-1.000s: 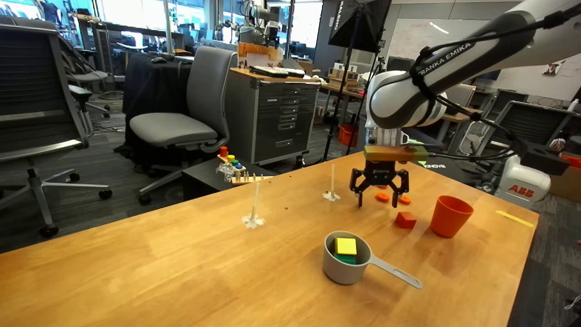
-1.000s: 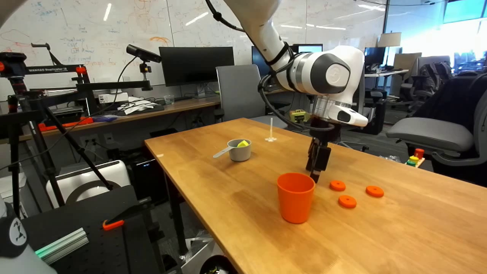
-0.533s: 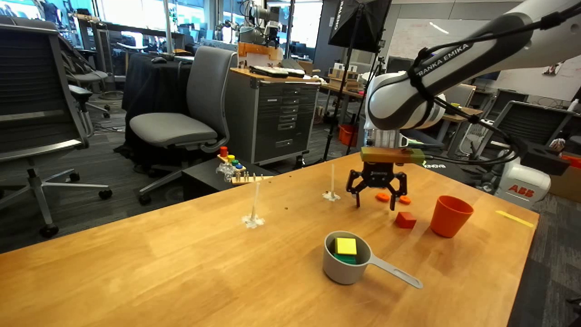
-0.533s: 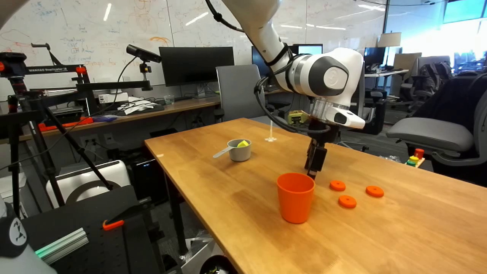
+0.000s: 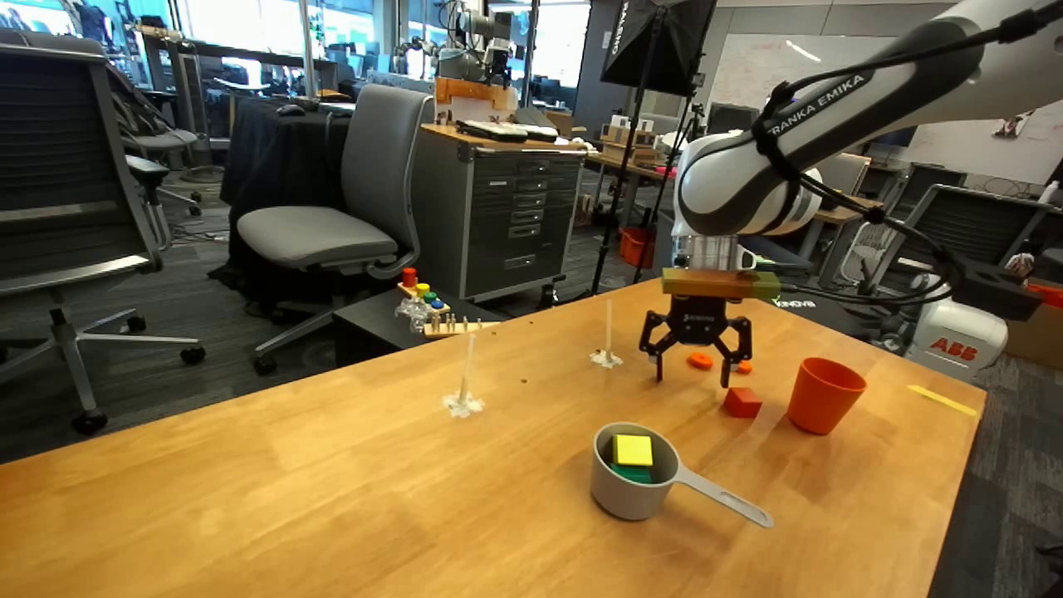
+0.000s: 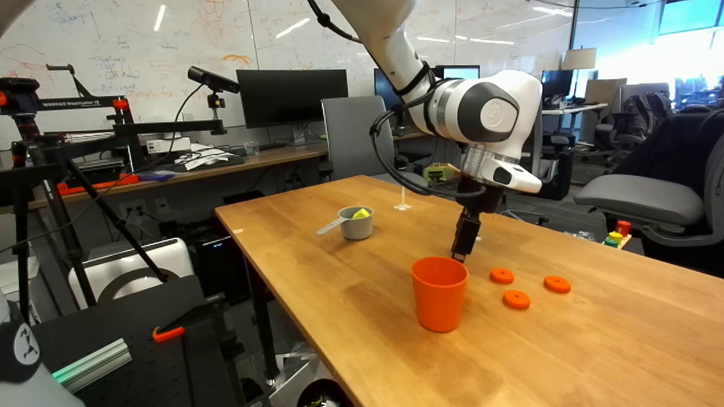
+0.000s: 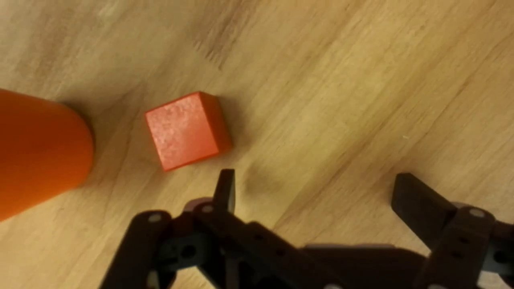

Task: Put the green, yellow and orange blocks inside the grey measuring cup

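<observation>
The grey measuring cup [image 5: 627, 502] stands upright on the table and shows in both exterior views [image 6: 357, 229]. Inside it lie the yellow block [image 5: 633, 451], on top, and the green block [image 5: 633, 475] beneath. The yellow block also shows in an exterior view [image 6: 361, 213]. The orange-red block [image 5: 742, 403] sits on the table; in the wrist view [image 7: 182, 132] it lies beyond and left of the left fingertip. It is hidden in an exterior view. My gripper [image 5: 692, 375] is open and empty above the table, beside the block. Its fingers are wide apart in the wrist view [image 7: 314, 180].
An orange cup [image 5: 822, 399] stands close beside the orange-red block and shows at the left of the wrist view [image 7: 40, 156]. Three orange discs, one of them here [image 6: 516, 299], lie on the table. Thin white sticks [image 5: 467, 370] stand up from the tabletop.
My gripper has shifted a little toward the block, and the wrist has turned a little. The blocks and cups have not moved.
</observation>
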Robot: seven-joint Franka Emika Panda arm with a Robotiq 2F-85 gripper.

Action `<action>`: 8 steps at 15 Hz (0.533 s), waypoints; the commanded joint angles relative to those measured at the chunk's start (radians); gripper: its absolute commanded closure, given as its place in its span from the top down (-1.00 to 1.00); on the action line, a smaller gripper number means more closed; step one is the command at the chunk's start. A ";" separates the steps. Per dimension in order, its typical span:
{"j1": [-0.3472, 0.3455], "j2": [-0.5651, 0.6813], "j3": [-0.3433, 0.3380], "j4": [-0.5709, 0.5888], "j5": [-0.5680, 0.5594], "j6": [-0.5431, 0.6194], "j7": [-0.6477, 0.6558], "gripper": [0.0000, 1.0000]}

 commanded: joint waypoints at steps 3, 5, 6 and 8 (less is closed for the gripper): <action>-0.003 -0.020 -0.001 0.004 0.002 -0.078 -0.016 1.00; -0.003 -0.034 -0.001 0.003 0.002 -0.098 -0.018 1.00; -0.003 -0.037 -0.001 0.003 0.002 -0.101 -0.018 1.00; -0.008 -0.055 0.009 -0.026 0.048 -0.035 0.014 1.00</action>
